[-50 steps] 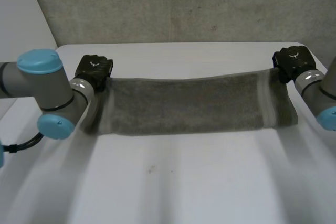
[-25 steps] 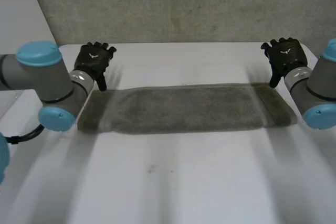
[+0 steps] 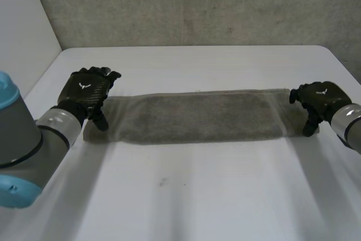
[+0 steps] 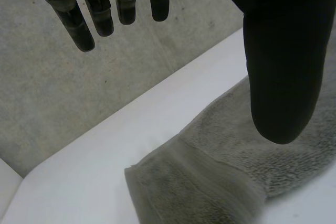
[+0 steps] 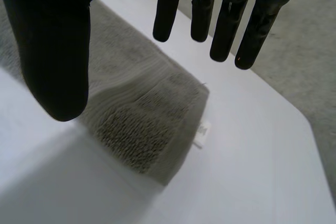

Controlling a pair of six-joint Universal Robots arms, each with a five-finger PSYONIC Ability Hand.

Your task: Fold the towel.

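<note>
I see the white table [image 3: 186, 196] with the grey towel [image 3: 197, 117] lying flat across its middle as a long, narrow strip that looks already doubled lengthwise. By my reading, the step in hand is the crosswise fold, one short end carried over onto the other.

My left hand [image 3: 87, 91] hovers above the towel's left end and my right hand [image 3: 318, 99] above its right end. Both are released, fingers straight and apart from the thumb, holding nothing.

To do this well, I would lower each hand onto its own end and pinch through every layer at the woven border [image 4: 194, 177], not just the top one. Then I would lift one end low and level so the strip does not twist. The small white label [image 5: 201, 134] at the right end marks that edge for lining up.
</note>
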